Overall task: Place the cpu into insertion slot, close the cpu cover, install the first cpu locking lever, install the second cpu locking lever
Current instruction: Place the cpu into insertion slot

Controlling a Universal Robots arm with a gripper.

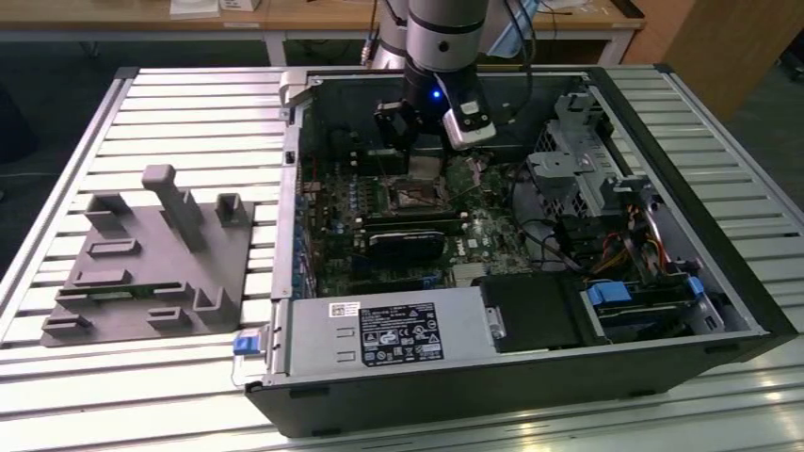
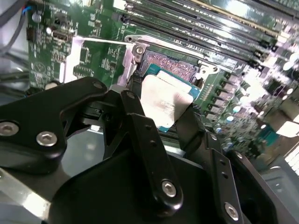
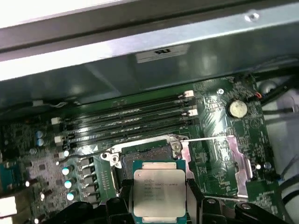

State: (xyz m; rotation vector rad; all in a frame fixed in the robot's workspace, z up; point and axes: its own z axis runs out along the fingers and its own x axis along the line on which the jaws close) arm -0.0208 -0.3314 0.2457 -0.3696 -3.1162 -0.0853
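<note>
My gripper (image 3: 159, 198) is shut on the cpu (image 3: 159, 192), a pale square chip held flat by its two opposite edges between black fingers (image 3: 122, 198). In the second wrist view the cpu (image 2: 164, 99) hangs just above and slightly to one side of the insertion slot (image 2: 172, 66), whose contact field lies bare. The insertion slot (image 3: 145, 156) has a silver rim and a dark centre. The cpu cover (image 3: 237, 161), a silvery frame with a window, lies flipped open beside the slot. In the exterior view my gripper (image 1: 425, 165) is inside the case, over the insertion slot (image 1: 415, 196).
Memory slots (image 3: 131, 123) run along one side of the socket, and a thin lever wire (image 3: 205, 138) crosses near the open cover. A long black card (image 1: 405, 235), a drive cage (image 1: 571, 165) and cables crowd the case. A grey fixture (image 1: 151, 254) sits on the exterior view's left.
</note>
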